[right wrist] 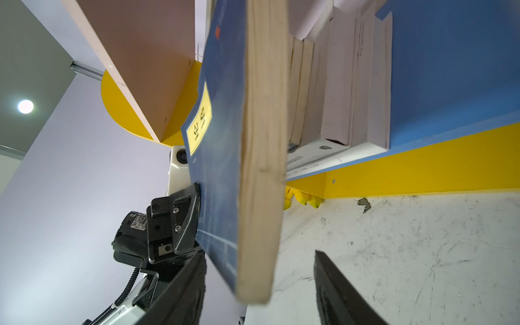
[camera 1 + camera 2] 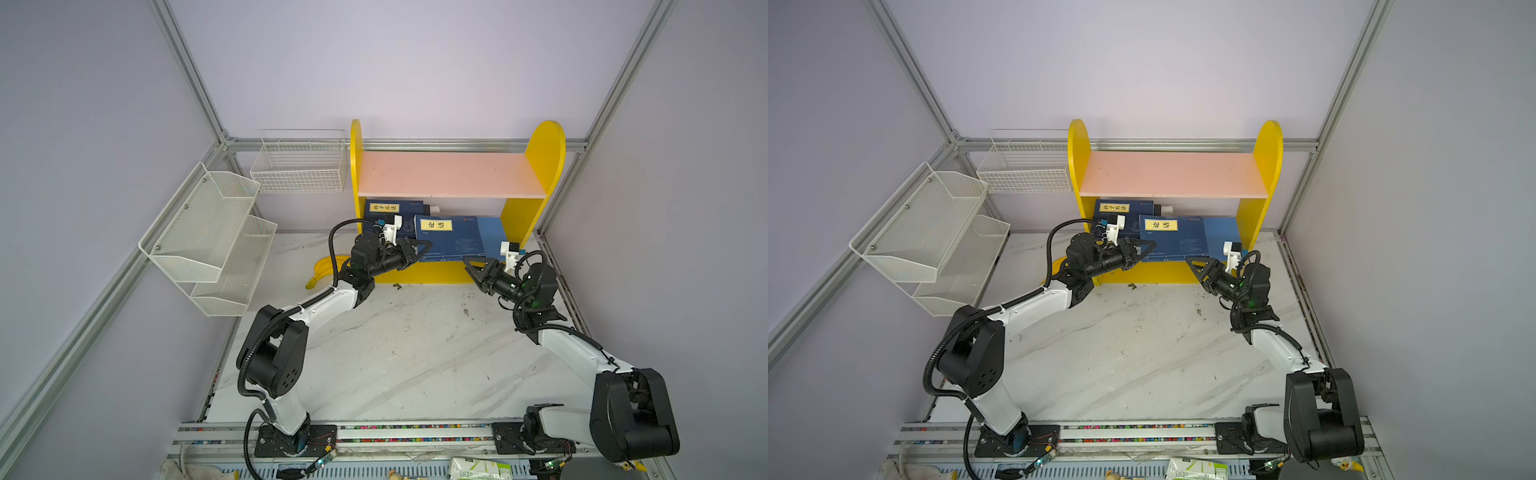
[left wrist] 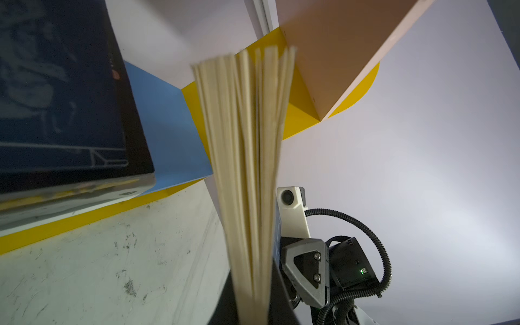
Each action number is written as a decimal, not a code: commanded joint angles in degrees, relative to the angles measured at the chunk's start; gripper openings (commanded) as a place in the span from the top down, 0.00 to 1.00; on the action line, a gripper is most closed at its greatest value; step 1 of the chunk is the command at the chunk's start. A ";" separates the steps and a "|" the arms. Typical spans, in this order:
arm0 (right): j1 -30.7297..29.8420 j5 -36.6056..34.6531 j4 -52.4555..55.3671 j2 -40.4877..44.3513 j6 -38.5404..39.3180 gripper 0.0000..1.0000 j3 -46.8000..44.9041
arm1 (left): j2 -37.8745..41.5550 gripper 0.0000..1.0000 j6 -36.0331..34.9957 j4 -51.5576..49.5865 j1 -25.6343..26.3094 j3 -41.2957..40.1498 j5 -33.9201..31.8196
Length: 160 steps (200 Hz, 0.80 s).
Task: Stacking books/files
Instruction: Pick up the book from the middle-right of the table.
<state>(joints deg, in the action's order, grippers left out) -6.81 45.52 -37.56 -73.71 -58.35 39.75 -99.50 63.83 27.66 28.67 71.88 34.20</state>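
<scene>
1. A yellow shelf (image 2: 536,216) stands at the far end of the bench (image 2: 395,353). It has a pink upper board and a blue lower board.
2. The navy book with the yellow label (image 2: 449,241) sits in the shelf's lower bay, around the middle. Its near edge projects past the shelf's front lip.
3. The left gripper (image 2: 422,249) is at the shelf's front. Its fingers are clenched on that book's near left corner, and the left wrist view shows the cream page edges (image 3: 247,168) pinched between them.
4. The right gripper (image 2: 473,269) is before the shelf's right half with its fingers released. In the right wrist view they stand apart on either side of the book's corner, and one finger (image 1: 337,287) is clear of the page edge.
5. A second navy book (image 2: 390,210) lies deeper in the lower bay, at the shelf's left end.
6. Further pale-edged books (image 1: 337,84) lie stacked on the shelf's lower board. I cannot tell whether the gripped book rests on them.
7. Bananas (image 2: 322,270) lie on the bench just off the shelf's left foot.
8. White wire baskets (image 2: 299,166) hang on the walls left of the shelf.
</scene>
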 commanded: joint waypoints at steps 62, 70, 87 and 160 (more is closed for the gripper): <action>0.56 2.21 -6.58 -1.83 0.67 0.56 4.03 | 5.64 0.95 -2.31 0.46 -3.44 7.75 6.89; 0.65 2.32 -7.26 -1.87 0.22 0.60 3.94 | 5.66 0.95 -2.31 0.45 -3.82 7.90 7.23; 0.83 2.15 -9.10 -2.17 -1.15 0.70 3.85 | 5.60 0.95 -2.14 0.67 -4.12 8.12 8.16; 0.83 1.52 -22.79 -7.92 -11.03 0.79 2.08 | 3.73 0.94 -3.10 -0.48 -4.39 11.18 12.20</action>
<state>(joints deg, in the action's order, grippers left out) -6.39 47.79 -53.45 -79.37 -65.49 42.74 -96.95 61.69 24.25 24.23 75.37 41.52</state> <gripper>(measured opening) 0.211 0.096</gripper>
